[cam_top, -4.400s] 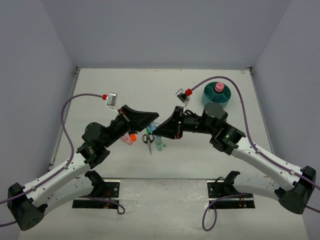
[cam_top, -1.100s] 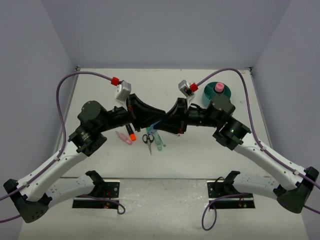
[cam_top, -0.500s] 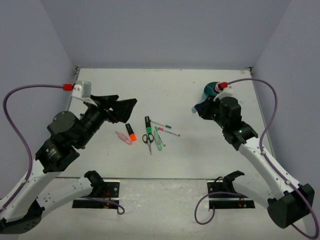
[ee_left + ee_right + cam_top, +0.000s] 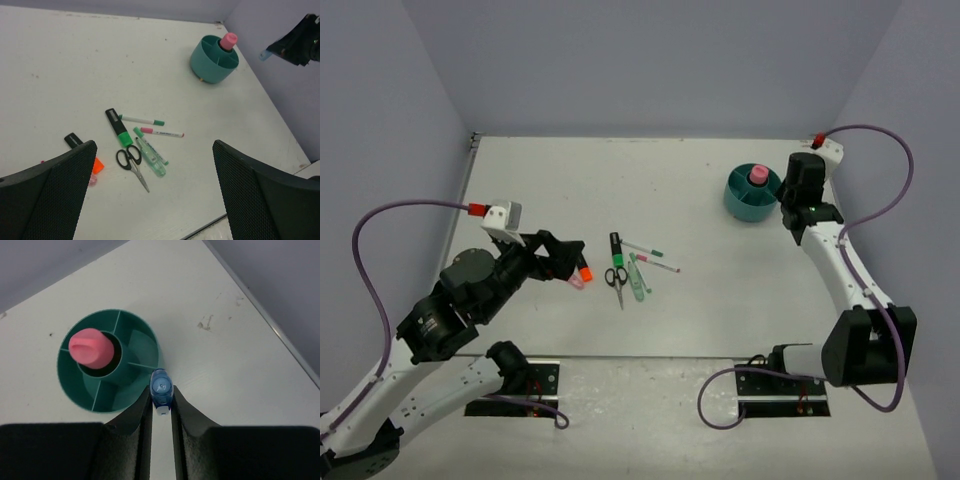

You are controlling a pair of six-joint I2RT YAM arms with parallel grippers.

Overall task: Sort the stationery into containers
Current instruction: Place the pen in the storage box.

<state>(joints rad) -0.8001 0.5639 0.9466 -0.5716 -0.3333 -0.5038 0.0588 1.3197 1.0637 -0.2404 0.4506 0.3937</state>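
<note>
The right gripper has its jaws closed on the small blue piece, pinching it across its narrow sides. In the right wrist view the piece sits at frame centre, just outside the rim of the teal organizer, close to the rim's lower right edge; whether it touches the rim cannot be told. The pink-capped bottle stands in the centre well.

The blue piece looks like light, hard plastic with a smooth, rounded top, so it is probably slippery. A firm side pinch low on its body, as it is held now, seems the safest hold. Being so small, it should drop cleanly into a ring compartment once it is brought over one.

The left gripper hangs with its jaws wide apart and empty, at the left end of the loose stationery on the table. There lie the scissors, a green highlighter, an orange highlighter and three thin pens. The highlighters are stiff and chunky and should take a grip across the barrel's middle. The pens are thin and likely to roll. The scissors lie flat and are best pinched at the pivot.
</note>
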